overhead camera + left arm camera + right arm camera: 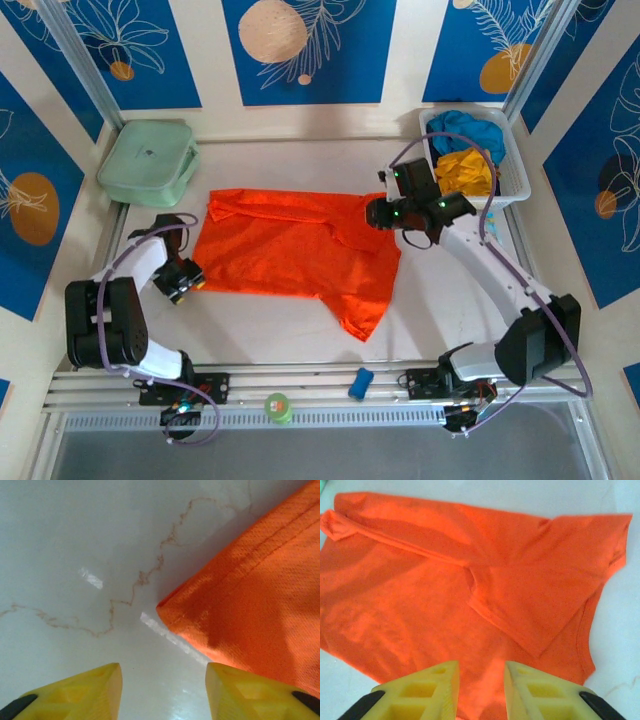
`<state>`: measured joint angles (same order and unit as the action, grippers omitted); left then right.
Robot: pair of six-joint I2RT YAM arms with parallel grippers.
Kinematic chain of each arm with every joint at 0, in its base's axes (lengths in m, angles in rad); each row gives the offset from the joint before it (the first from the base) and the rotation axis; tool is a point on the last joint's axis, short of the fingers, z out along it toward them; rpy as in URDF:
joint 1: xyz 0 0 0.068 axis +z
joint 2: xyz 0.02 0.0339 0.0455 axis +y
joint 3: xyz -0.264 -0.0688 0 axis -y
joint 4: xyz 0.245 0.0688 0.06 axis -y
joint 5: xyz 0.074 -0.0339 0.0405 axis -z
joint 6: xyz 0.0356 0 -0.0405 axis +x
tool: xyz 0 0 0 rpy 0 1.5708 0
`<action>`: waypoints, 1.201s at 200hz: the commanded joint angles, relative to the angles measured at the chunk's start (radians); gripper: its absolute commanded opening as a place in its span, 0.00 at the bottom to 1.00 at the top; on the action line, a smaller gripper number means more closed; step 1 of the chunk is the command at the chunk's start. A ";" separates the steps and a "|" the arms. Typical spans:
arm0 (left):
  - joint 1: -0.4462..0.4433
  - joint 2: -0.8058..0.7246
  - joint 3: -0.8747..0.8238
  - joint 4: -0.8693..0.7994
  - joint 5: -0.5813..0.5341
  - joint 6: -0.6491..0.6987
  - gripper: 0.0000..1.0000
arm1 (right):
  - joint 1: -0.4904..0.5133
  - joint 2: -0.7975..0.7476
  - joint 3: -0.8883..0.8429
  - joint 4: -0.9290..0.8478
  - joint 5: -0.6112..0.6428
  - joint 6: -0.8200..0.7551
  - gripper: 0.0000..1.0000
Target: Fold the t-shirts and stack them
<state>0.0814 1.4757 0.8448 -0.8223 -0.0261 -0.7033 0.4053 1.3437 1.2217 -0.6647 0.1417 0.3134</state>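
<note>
Orange t-shirt at mid-table, lying flat with its top edge doubled over in a long fold and one sleeve turned in across the body; a pointed flap of the cloth reaches toward the near edge of the table. The left claw sits low just beside the shirt's near-left corner. In its wrist view the yellow fingers stand well apart with bare table between them and nothing held, the shirt's hemmed corner lying just ahead of one finger. The right claw hangs over the shirt's far-right edge. Its fingers are parted only narrowly, with orange cloth seen through the gap below, not pinched. At the far right corner stands a white basket holding the other two shirts bunched together — the blue t-shirt toward the back, the yellow t-shirt in front of it. A pale green case rests at the far left. On the near rail lie a small green roll and a small blue object.
</note>
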 commanded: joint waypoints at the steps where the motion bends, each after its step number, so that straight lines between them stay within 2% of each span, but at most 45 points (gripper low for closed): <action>1: 0.014 0.012 -0.010 0.037 -0.024 -0.053 0.46 | -0.011 -0.076 -0.048 0.019 -0.034 -0.009 0.30; 51: 0.020 0.021 -0.007 0.060 -0.035 -0.061 0.46 | -0.037 -0.148 -0.105 0.013 -0.066 -0.003 0.31; 117: 0.020 0.106 -0.021 0.142 -0.021 -0.049 0.45 | -0.040 -0.142 -0.114 0.014 -0.112 -0.008 0.31; 153: 0.019 0.231 0.032 0.224 0.041 -0.007 0.33 | -0.021 -0.164 -0.115 0.011 -0.157 -0.070 0.42; 190: 0.020 0.298 0.065 0.278 0.094 0.007 0.21 | 0.024 -0.266 -0.122 0.035 -0.190 -0.114 0.43; 220: 0.018 0.320 0.092 0.302 0.131 0.023 0.00 | 0.044 -0.363 -0.111 0.045 -0.241 -0.184 0.46; 240: 0.017 0.318 0.113 0.302 0.146 0.037 0.00 | 0.059 -0.355 -0.052 -0.055 -0.250 -0.282 0.48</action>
<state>0.1070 1.7050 0.9668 -0.8406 -0.0235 -0.6971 0.4469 0.9874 1.1110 -0.6464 -0.0544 0.1627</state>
